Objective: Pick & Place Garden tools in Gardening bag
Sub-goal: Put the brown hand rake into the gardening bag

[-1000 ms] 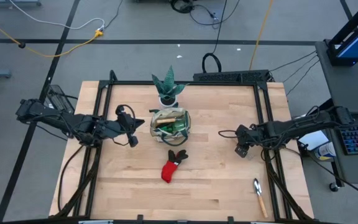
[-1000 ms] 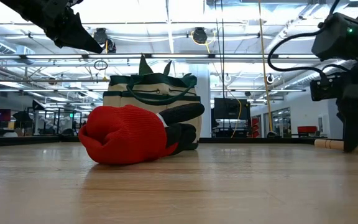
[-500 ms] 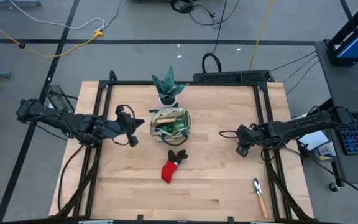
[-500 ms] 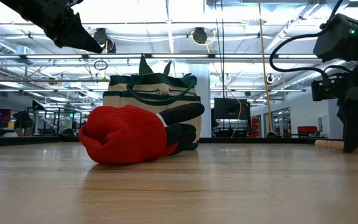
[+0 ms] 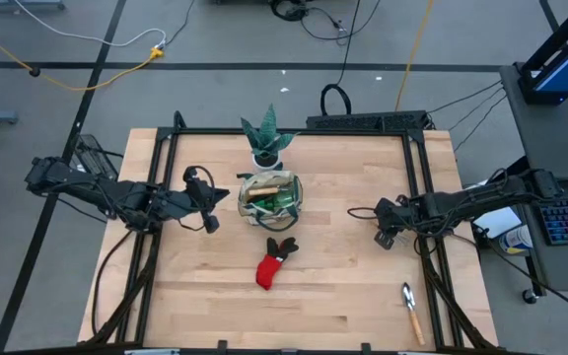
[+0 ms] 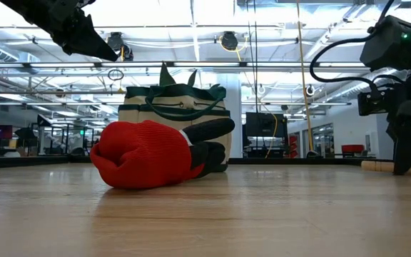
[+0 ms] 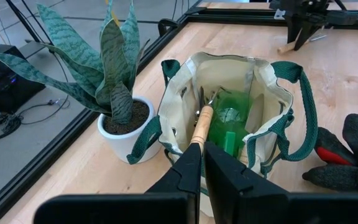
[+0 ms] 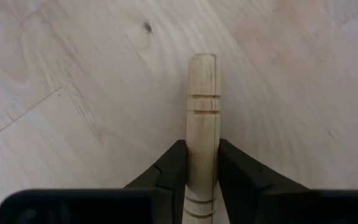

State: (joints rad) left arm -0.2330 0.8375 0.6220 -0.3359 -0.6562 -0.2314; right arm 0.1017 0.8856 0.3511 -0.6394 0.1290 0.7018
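The beige gardening bag (image 5: 270, 195) stands mid-table with a green spray bottle (image 7: 229, 124) and a wooden-handled tool (image 7: 201, 121) inside. My left gripper (image 5: 210, 202) hangs shut above the table, left of the bag. The red-and-black glove (image 5: 274, 264) lies on the table nearer the front. A trowel (image 5: 412, 311) lies at the front right. At the right, my right gripper (image 5: 383, 237) is shut on another tool's wooden handle (image 8: 202, 93); its metal end shows beside the fingers. My right gripper pinches the wooden handle's two sides (image 8: 202, 149) between its fingers (image 8: 169, 165), some way back from the handle's rounded free end (image 8: 202, 62). The fingers come steeply from above and lie across the handle. The handle (image 6: 391, 166) rests flat on the table.
A spiky green plant in a white pot (image 5: 266, 138) stands just behind the bag. A black frame rail (image 5: 294, 133) runs around the tabletop. Bare wood lies between the bag and my right gripper, and along the front left.
My right gripper's fingers have closed in on the wooden handle while the hand stays where it was. The handle still lies on the table.
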